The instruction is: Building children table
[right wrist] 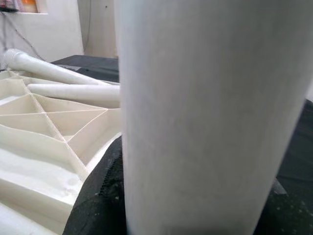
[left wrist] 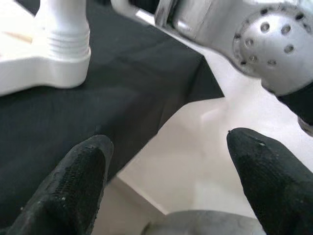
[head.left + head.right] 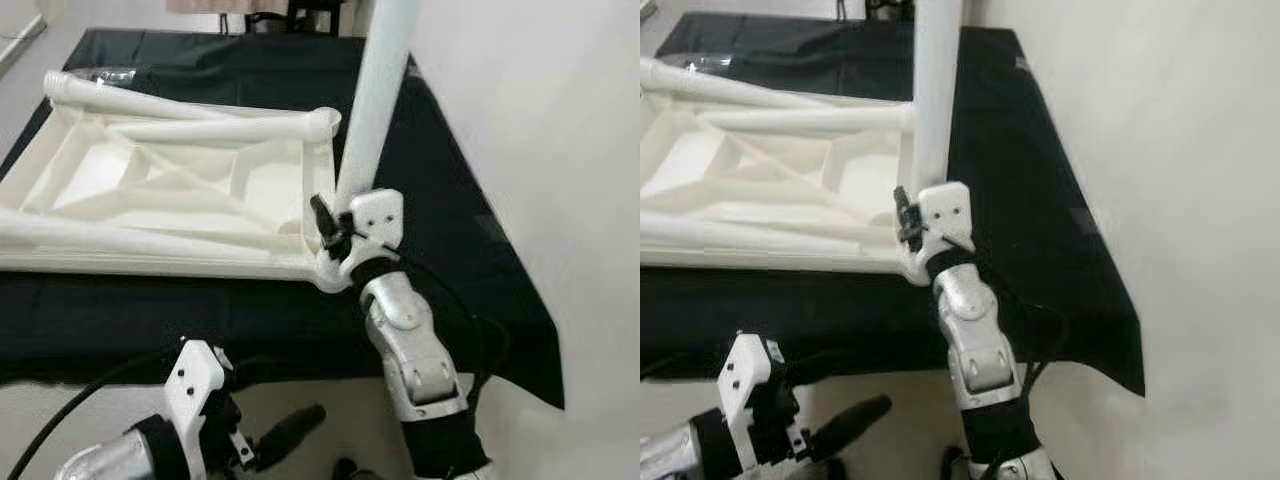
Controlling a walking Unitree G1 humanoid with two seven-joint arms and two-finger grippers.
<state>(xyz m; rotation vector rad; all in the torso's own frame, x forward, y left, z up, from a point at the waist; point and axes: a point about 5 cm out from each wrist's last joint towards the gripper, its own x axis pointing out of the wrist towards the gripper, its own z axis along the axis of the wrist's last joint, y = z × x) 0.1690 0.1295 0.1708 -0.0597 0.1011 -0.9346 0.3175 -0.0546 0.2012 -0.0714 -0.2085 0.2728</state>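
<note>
While the white ribbed plastic tabletop (image 3: 160,195) lies upside down on the black cloth (image 3: 440,180) that covers the counter, the right pincer (image 3: 335,235) is closed around the lower end of a white plastic table leg (image 3: 378,100). This leg stands upright, tilted slightly, with its base seated in the near right corner socket (image 3: 330,272) of the tabletop. In the right wrist view, the leg passes between the black fingers (image 1: 105,196), which press against it on both sides.

Two further white cylindrical legs (image 3: 190,105) lie across the far part of the underside, near each other, one angled from the far left corner and the other ending at the far right corner socket (image 3: 325,122). Another long white tube (image 3: 100,240) lies along the near edge of the tabletop.

The left pincer (image 3: 265,440) hovers by the near edge of the counter and apart from the tabletop. Its two black fingers (image 2: 73,181) are spread apart and hold nothing. In the left wrist view, the seated leg base, the cloth edge and the silver right arm (image 2: 254,39) are visible beyond the fingers.
</note>
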